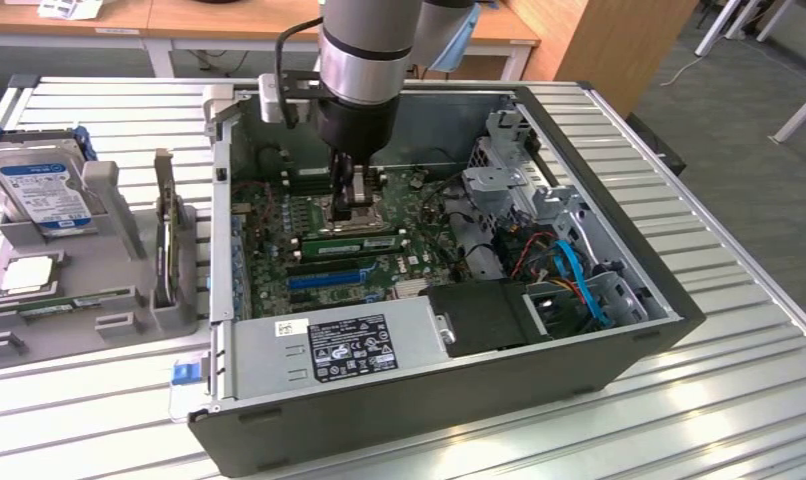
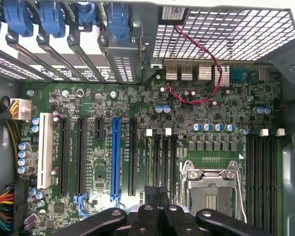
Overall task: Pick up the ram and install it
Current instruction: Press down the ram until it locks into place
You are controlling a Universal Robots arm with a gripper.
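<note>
In the exterior view a long green stick with pale stickers, the ram (image 1: 355, 243), lies along the black memory slots just in front of the CPU socket. My gripper (image 1: 356, 205) reaches down into the open computer case (image 1: 443, 420), directly over that spot, and is shut. I cannot tell whether it touches the ram. In the wrist view the black fingers (image 2: 146, 212) meet over the memory slots (image 2: 160, 157) beside the open CPU socket (image 2: 211, 189). Nothing shows between them, and the ram cannot be made out there.
A grey fixture on the exterior view's left carries a silver hard drive (image 1: 43, 185), a square processor chip (image 1: 32, 275) and a thin board standing on edge (image 1: 174, 255). Inside the case are the power supply (image 1: 343, 345), drive cage (image 1: 510, 185) and blue cables (image 1: 577, 275).
</note>
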